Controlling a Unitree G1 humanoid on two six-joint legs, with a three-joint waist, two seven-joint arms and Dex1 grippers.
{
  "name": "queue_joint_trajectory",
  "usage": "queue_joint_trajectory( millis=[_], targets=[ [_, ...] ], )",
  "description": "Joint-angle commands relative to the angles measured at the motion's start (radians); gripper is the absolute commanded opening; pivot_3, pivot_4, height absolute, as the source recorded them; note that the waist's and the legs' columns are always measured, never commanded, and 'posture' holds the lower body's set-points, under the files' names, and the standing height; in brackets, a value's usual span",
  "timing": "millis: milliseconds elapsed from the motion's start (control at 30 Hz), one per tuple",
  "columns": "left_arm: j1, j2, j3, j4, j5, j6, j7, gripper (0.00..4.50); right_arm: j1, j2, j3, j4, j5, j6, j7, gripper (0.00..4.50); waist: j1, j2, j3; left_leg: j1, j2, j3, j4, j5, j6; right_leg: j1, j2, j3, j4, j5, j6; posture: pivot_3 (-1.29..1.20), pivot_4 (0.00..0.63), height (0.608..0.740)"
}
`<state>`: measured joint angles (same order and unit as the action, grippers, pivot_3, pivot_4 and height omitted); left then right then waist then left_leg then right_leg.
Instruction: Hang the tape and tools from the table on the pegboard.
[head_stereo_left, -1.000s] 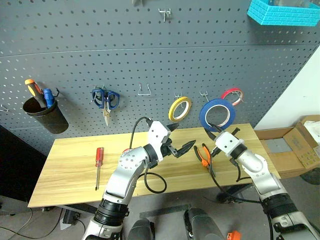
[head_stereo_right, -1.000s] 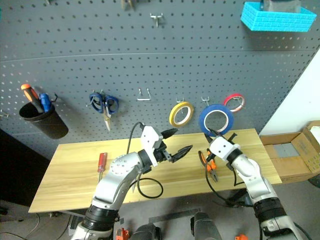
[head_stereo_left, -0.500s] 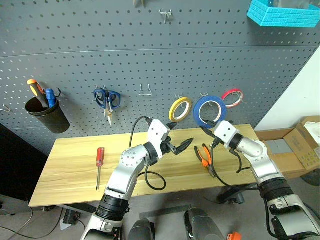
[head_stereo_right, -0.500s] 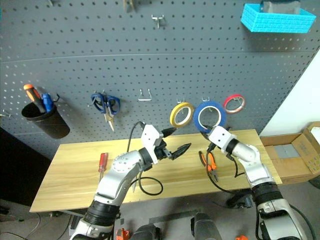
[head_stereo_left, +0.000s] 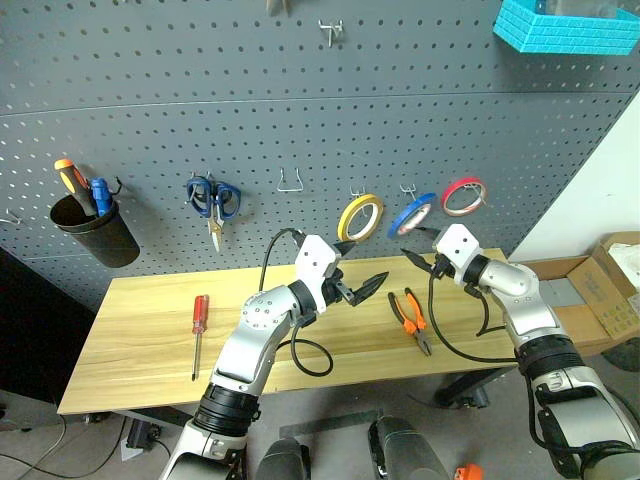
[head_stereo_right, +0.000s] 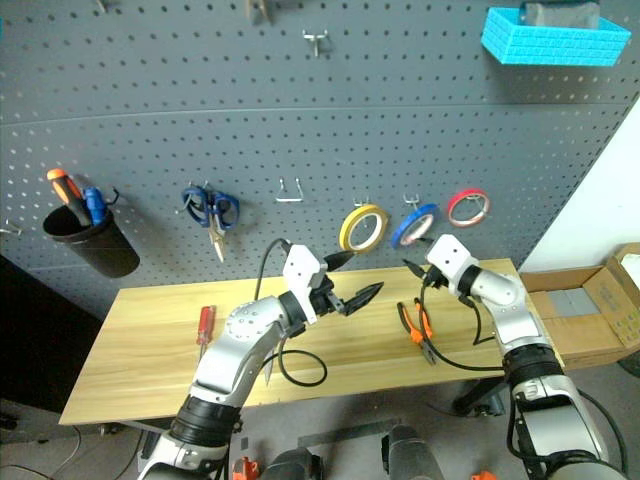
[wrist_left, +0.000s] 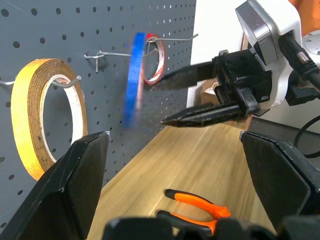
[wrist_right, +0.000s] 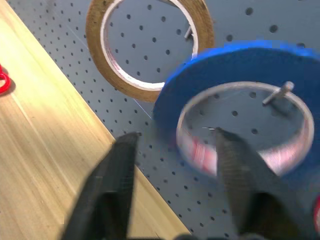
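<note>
Across the back wall, the pegboard (head_stereo_left: 300, 110) carries a black cup (head_stereo_left: 92, 232), blue-handled scissors (head_stereo_left: 211, 200), a yellow tape roll (head_stereo_left: 359, 217), the blue tape (head_stereo_left: 413, 214) and a red tape roll (head_stereo_left: 464, 195). The blue tape hangs on a metal hook (wrist_left: 112, 54) between the yellow and red rolls, tilted edge-on and blurred. Below, the tabletop (head_stereo_left: 130, 345) holds the red-handled screwdriver (head_stereo_left: 198, 328) near its left end and the orange-and-black pliers (head_stereo_left: 411, 318) toward the right. The right claw (head_stereo_left: 421, 260) sits just below the blue tape, fingers parted and empty. The left claw (head_stereo_left: 362, 284) hovers over the tabletop's middle, spread wide, holding nothing.
</note>
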<state>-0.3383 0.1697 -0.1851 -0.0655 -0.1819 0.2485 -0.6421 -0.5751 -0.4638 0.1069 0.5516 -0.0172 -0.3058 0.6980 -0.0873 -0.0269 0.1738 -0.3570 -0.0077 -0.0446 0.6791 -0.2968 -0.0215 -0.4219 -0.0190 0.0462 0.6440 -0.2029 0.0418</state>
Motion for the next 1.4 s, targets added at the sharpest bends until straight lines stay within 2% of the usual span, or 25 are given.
queue_joint_trajectory(
  millis=[33,100,133,333,500,600,767,900,1233,1400],
  targets=[
    [-0.01,-0.007,0.002,-0.022,-0.013,-0.022,0.006,4.5,0.008,-0.004,-0.021,-0.04,0.023,0.01,0.008,3.72,0.0,0.0,0.0,0.0,0.0,0.0,0.0,0.0,0.0,0.0,0.0,0.0,0.0,0.0,0.0,-0.09,0.092,0.74],
    [-0.002,-0.007,0.001,-0.025,-0.011,-0.024,0.006,4.5,0.041,-0.003,-0.026,-0.073,0.032,0.037,0.008,4.39,0.001,0.0,0.0,0.0,0.0,0.0,0.0,0.0,0.0,0.0,0.0,0.0,0.0,0.0,0.0,-0.08,0.091,0.74],
    [0.005,-0.005,0.0,-0.028,-0.011,-0.025,0.004,4.5,0.063,-0.002,-0.031,-0.096,0.037,0.056,0.003,4.46,0.002,0.0,-0.001,0.0,0.0,0.0,0.0,0.0,0.0,0.0,0.0,0.0,0.0,0.0,0.0,-0.09,0.094,0.74],
    [0.117,0.062,-0.012,-0.044,-0.003,-0.04,-0.044,4.5,0.297,0.023,-0.05,-0.378,0.05,0.245,-0.08,4.46,0.001,0.001,-0.001,0.0,0.001,-0.001,-0.001,0.0,0.0,0.0,0.0,0.0,0.0,0.0,0.0,-0.1,0.125,0.74],
    [0.236,0.148,-0.029,-0.048,0.024,-0.086,-0.085,4.5,0.417,0.081,-0.057,-0.633,0.064,0.64,-0.196,4.46,-0.002,0.001,0.0,0.003,0.002,-0.002,-0.001,0.0,0.0,0.0,0.0,0.001,0.002,-0.004,0.004,-0.12,0.158,0.74],
    [0.274,0.175,-0.023,-0.021,0.029,-0.111,-0.095,4.5,0.426,0.11,-0.002,-0.716,0.049,0.859,-0.217,4.46,-0.001,0.002,0.001,0.005,0.002,-0.003,0.0,0.0,0.0,0.002,0.0,0.001,0.002,-0.006,0.0,-0.13,0.178,0.74],
    [0.273,0.179,-0.002,-0.019,0.025,-0.105,-0.069,4.5,0.325,0.175,-0.001,-0.667,0.073,1.161,-0.266,4.46,-0.002,0.003,0.012,0.007,0.002,-0.003,0.0,0.0,0.001,0.002,0.001,0.001,0.002,-0.008,-0.003,-0.13,0.211,0.74],
    [0.292,0.183,0.002,-0.05,0.021,-0.091,-0.057,4.5,0.24,0.251,-0.069,-0.6,0.1,1.334,-0.347,4.46,-0.001,0.005,0.022,0.003,0.002,-0.004,-0.001,0.0,0.001,0.001,0.001,-0.001,0.001,-0.006,0.001,-0.12,0.23,0.74],
    [0.342,0.169,0.01,-0.119,0.015,-0.054,-0.003,4.5,0.116,0.2,-0.003,-0.446,0.075,1.32,-0.338,4.46,-0.001,0.008,0.05,-0.003,0.003,-0.006,-0.002,0.0,0.001,-0.003,0.0,-0.004,0.0,-0.006,0.001,-0.08,0.25,0.74],
    [0.368,0.169,0.009,-0.153,0.008,-0.042,0.011,4.5,0.071,0.22,-0.028,-0.358,0.086,1.316,-0.361,4.46,-0.002,0.008,0.062,-0.004,0.003,-0.006,-0.002,0.0,0.001,-0.004,0.0,-0.004,0.0,-0.006,0.001,-0.07,0.255,0.74]
  ],
)
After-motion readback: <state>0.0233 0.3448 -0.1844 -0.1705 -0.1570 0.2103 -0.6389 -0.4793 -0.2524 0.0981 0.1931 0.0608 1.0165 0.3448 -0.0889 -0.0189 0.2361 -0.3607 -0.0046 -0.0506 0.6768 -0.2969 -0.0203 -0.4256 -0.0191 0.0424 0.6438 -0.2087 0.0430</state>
